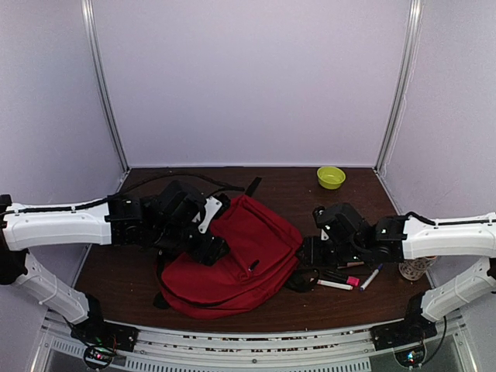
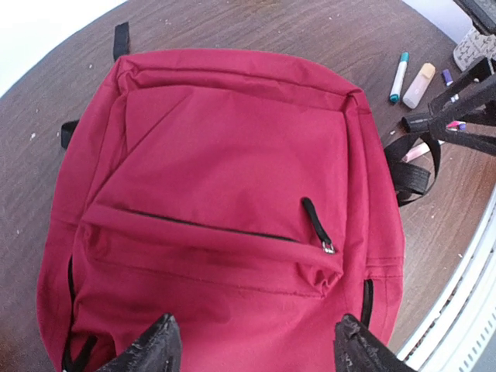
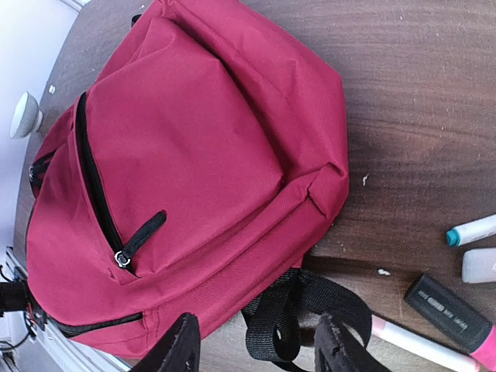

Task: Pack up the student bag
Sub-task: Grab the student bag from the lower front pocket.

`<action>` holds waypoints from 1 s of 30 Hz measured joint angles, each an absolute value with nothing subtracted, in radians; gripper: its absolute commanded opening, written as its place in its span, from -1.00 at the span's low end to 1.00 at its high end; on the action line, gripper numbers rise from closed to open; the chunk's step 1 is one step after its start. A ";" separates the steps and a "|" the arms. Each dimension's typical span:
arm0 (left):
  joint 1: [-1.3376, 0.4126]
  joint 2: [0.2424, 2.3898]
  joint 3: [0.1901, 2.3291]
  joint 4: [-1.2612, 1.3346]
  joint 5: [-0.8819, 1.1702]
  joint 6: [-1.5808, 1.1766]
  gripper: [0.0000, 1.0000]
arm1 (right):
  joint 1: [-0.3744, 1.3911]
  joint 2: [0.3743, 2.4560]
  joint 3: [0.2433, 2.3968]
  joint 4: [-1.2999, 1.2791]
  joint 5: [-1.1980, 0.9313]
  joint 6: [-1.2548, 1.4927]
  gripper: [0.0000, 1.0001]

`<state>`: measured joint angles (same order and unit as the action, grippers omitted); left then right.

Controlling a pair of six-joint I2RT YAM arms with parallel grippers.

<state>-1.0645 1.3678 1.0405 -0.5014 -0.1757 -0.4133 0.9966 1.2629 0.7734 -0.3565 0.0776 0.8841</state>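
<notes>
One student bag (image 1: 232, 260) lies flat at the middle of the table (image 1: 294, 186), between the two arms, front pocket up and pocket zipper (image 2: 209, 226) closed. Left gripper (image 2: 256, 341) hovers over the front panel, fingers spread wide, nothing pinched. Right gripper (image 3: 256, 349) is at the bag's right edge, fingers also apart; a black strap (image 3: 310, 298) lies under the gap, not clamped. Blue-capped pen (image 1: 370, 277) and pink-ended marker (image 1: 337, 284) lie just beside that gripper. Green bowl (image 1: 331, 177) sits at far right, well apart.

The student bag (image 1: 232, 260) lies flat on the table (image 1: 287, 194); markers (image 1: 341, 284) just right; green bowl (image 1: 331, 177) behind.
</notes>
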 measured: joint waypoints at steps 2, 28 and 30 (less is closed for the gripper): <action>-1.059 1.407 1.073 -0.494 -0.170 -0.384 0.17 | 1.008 1.261 0.761 -0.336 0.082 0.905 0.01; -1.039 1.984 1.512 -0.658 0.065 -0.141 -0.32 | 1.037 1.286 0.714 -0.250 0.087 0.974 0.00; -1.039 1.984 1.512 -0.657 0.075 -0.142 -0.32 | 1.037 1.289 0.712 -0.249 0.086 0.974 0.00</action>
<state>-1.0393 1.9839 1.5120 -0.6575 0.0750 -0.1425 1.0367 1.2888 0.7120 -0.2489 0.0860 0.9741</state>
